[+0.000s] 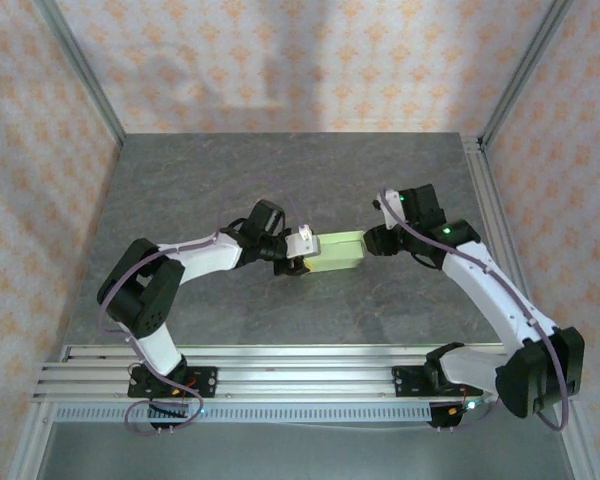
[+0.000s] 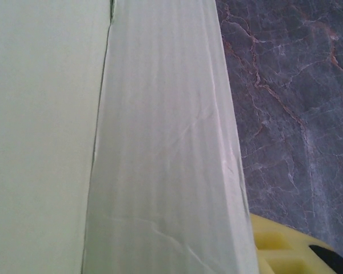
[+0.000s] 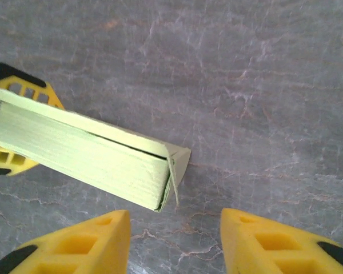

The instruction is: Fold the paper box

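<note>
The patterned pale walls (image 1: 280, 60) with small orange ornaments close the scene on three sides. Between them lies the dark grey surface (image 1: 280, 180) with a marble look. At its near edge there is a silver aluminium rail (image 1: 280, 365), and both arms are fixed on it. The white and black left arm (image 1: 180, 265) reaches toward the middle from the left. The white and black right arm (image 1: 480, 275) bends in from the right, so the two ends meet near the centre of the surface.

The pale light-green paper box (image 1: 337, 250) of thin card is there, between the two arm ends, a little above the surface. In the right wrist view it looks like a flat folded packet (image 3: 91, 154), long and slightly tilted, with one layer lying over the other and a small triangular flap at its near corner. In the left wrist view the card (image 2: 160, 142) is very close to the camera, with a fold line running along it and light creases.

The left jaws are closed on the far end of the paper box: their yellow fingers (image 3: 26, 91) press it from both sides.

The right jaws stand apart, quite wide. Their yellow fingers (image 3: 74, 245) are just beside the near corner of the paper box but do not touch it, and between them I see only the surface.
</note>
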Robot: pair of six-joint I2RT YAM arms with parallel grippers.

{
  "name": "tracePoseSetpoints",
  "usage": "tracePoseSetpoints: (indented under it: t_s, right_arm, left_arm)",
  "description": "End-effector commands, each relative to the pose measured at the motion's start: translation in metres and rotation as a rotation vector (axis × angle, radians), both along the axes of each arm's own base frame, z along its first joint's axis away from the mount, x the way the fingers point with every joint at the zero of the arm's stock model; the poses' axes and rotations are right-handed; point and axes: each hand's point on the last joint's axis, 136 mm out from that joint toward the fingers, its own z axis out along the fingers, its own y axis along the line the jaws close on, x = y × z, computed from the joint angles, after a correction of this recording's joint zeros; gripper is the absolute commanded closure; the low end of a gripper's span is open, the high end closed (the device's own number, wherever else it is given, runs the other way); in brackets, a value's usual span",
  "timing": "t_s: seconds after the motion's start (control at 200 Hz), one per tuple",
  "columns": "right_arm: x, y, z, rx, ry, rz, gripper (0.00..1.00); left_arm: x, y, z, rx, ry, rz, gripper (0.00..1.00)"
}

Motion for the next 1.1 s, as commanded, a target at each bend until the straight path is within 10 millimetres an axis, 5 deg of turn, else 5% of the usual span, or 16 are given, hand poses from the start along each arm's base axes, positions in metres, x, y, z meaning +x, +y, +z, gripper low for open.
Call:
tracePoseSetpoints:
  t_s: [0.0,0.491,0.726,1.096]
  right_arm:
    - [0.009,0.007,0.006,-0.011,-0.025,0.044,0.57]
    - [0.03,0.018,-0.011,-0.017,0.02,0.07,0.72]
    - [0.03,0.018,-0.012,-0.021,0.033,0.066,0.95]
    - [0.034,0.016,-0.019,-0.087,-0.023,-0.042,0.99]
  left_arm:
    - [-0.006,0.007,-0.011,0.045,0.077,-0.002,0.63]
    - [-0.003,0.007,-0.012,0.067,0.087,-0.012,0.63]
    - [-0.002,0.007,-0.013,0.071,0.094,-0.011,0.63]
    - [0.008,0.002,-0.009,0.056,0.142,0.06,0.57]
